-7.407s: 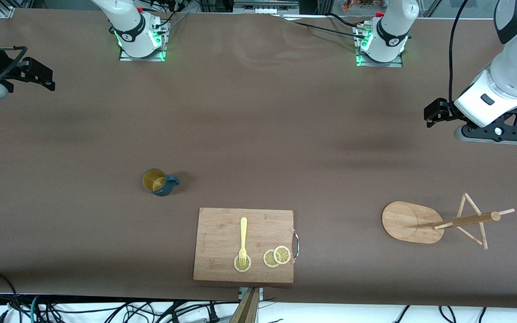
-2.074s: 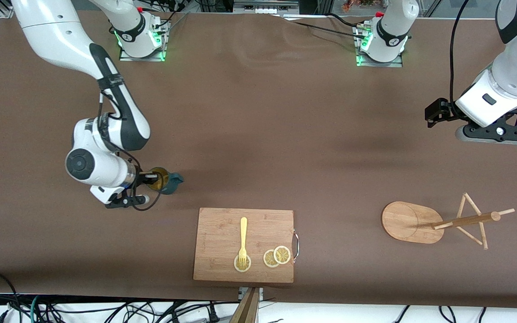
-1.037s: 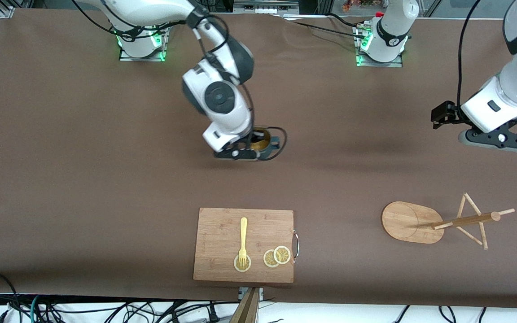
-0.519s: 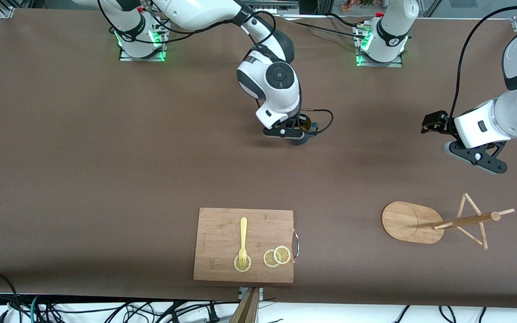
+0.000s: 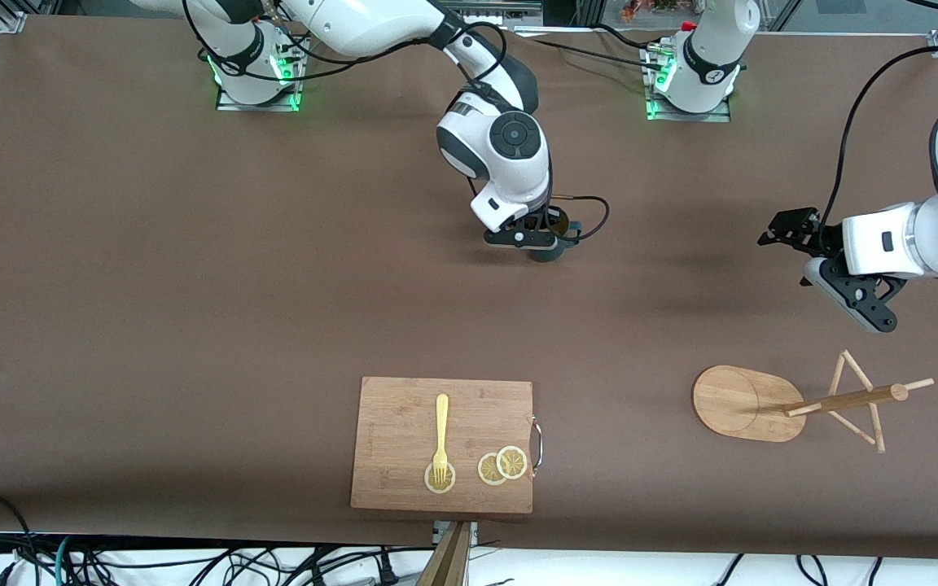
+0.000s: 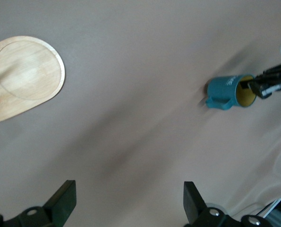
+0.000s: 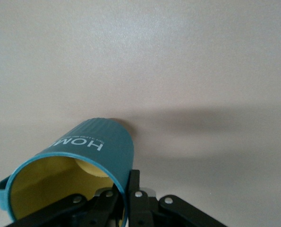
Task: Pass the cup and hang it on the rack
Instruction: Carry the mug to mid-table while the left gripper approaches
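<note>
Now cup (image 5: pixel 549 244) rim pinched in right hand (image 5: pixel 536 230), mid-table.

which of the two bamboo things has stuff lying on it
The rectangular cutting board, nearest the front camera: a yellow fork and lemon slices lie on it. The rack, toward the left arm's end, carries nothing.

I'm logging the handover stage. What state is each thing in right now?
cup: upright, rim pinched by the right gripper, at mid-table.
right gripper: shut on the cup's wall.
left gripper: open, empty, above bare table near the rack.
rack: standing, pegs bare, no cup hung.
cutting board: flat near the front camera's edge, carrying a fork and lemon slices.
</note>
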Motion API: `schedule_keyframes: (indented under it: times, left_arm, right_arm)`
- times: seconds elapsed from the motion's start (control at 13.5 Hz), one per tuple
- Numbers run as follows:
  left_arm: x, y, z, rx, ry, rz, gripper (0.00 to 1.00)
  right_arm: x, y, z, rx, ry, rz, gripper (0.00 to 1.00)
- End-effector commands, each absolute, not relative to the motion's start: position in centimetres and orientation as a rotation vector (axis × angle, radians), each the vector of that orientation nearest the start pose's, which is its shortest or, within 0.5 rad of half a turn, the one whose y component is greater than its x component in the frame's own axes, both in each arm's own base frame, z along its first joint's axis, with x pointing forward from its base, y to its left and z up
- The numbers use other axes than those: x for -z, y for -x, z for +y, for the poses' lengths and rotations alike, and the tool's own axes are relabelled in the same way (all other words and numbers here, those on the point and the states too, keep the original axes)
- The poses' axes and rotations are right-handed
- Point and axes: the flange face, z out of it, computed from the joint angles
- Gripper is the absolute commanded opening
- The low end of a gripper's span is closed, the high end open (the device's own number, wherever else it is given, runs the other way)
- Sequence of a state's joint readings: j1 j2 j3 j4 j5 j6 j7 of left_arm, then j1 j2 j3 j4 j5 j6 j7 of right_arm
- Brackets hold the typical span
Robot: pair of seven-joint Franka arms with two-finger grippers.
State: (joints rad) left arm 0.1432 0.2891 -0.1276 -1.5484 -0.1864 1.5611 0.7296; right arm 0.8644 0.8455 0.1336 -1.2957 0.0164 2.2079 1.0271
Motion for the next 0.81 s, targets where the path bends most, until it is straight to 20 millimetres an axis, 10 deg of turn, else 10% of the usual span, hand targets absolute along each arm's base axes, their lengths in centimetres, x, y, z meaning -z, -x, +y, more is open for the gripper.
schedule_keyframes:
  times: [0.0,0.44,0.74]
  left_arm:
    - [-44.9,-61.0,1.5,-0.236,3.229,1.369,1.00]
    - [-36.7,-57.7,4.4,-0.026,3.240,1.891,1.00]
    - [-33.0,-55.6,4.2,0.219,3.087,2.343,1.00]
  right_arm:
    - [-23.5,-42.8,62.6,-0.041,3.044,0.129,0.09]
    - [-28.9,-44.2,61.5,-0.024,3.033,0.176,0.59]
    - [-40.0,-48.6,55.8,0.025,3.006,0.246,1.00]
